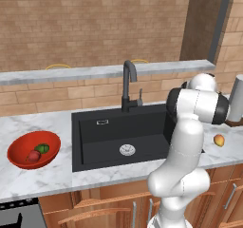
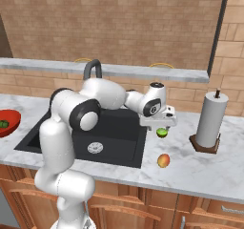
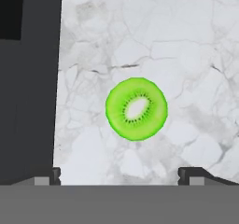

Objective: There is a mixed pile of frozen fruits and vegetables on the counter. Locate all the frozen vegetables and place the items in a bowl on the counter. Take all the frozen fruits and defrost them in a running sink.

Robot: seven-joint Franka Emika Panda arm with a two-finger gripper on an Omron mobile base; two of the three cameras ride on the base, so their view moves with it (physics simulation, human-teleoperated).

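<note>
Counter point(image 1: 47, 175): white marble, grey-veined, over wooden cabinets; cut off at both sides in the base views.

Sink point(image 1: 118, 137): black basin set in the counter, round silver drain point(image 1: 127, 149) on its floor. Its right part is hidden behind the arm in the left base view; its left part is hidden behind the arm in the right base view. Faucet point(image 1: 128, 84): dark gooseneck at the back rim; in the right base view just its arch clears the arm.

Bowl point(image 1: 21, 148): glossy red, on the counter left of the sink; cut off by the frame edge in the right base view. Holds a red piece point(image 1: 33, 156) and a dark green piece point(image 1: 42, 148), touching; too small to identify further.

Kiwi point(image 3: 136, 108): bright green, cut face with pale core and dark seeds up, lying on the counter just right of the sink. In the right base view it is partly covered by the gripper above it.

Mango point(image 2: 163, 161): orange-yellow with red blush, on the counter near the front edge, near the kiwi but apart from it.

Gripper point(image 3: 123, 174): jaws spread wide, empty, above the kiwi, fingers either side of it; contact with the fruit cannot be made out.

Paper towel roll point(image 2: 211, 119): upright on a dark stand, right of the fruit.
</note>
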